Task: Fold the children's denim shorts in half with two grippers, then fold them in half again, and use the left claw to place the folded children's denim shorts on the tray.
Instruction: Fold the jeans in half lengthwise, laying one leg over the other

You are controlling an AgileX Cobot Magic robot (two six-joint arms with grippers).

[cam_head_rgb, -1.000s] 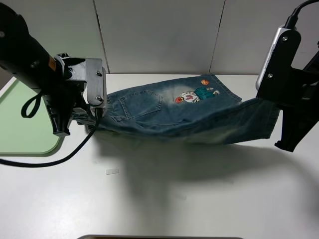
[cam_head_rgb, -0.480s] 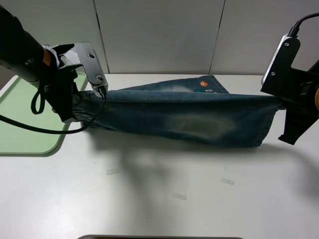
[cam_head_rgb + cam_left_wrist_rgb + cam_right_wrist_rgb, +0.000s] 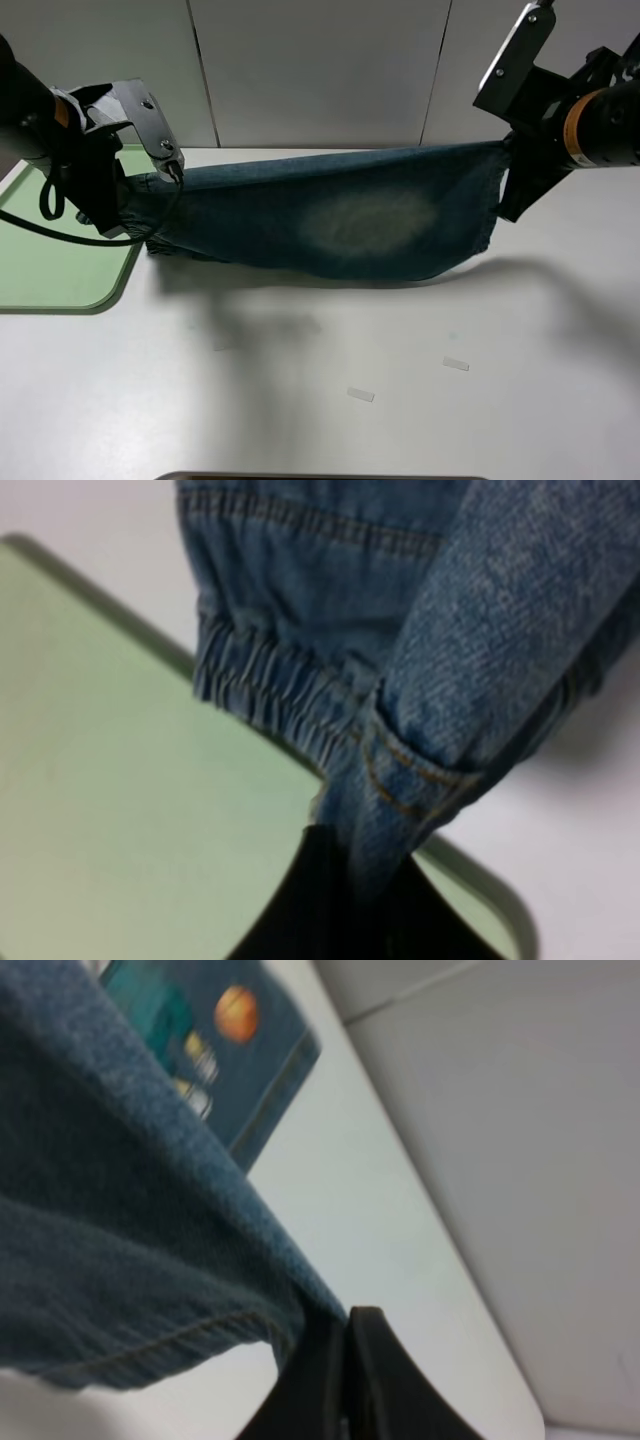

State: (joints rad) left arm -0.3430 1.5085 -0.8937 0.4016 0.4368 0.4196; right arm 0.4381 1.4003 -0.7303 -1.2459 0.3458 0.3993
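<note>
The left tool [image 3: 168, 178] and right tool [image 3: 503, 152] have moved farther back, each pinching an end of the children's denim shorts [image 3: 340, 225], held taut over the tabletop [image 3: 400, 390]; first fold seems unfinished, second fold and tray [image 3: 50, 275] placement remain

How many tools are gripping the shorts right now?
2. The left tool pinches the end of the shorts by the tray; the right tool pinches the opposite end, held above the table.

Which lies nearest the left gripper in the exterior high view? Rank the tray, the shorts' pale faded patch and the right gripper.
1. The tray, just beside the left gripper, far left.
2. The pale faded patch, middle of the denim shorts.
3. The right gripper, far right.
</note>
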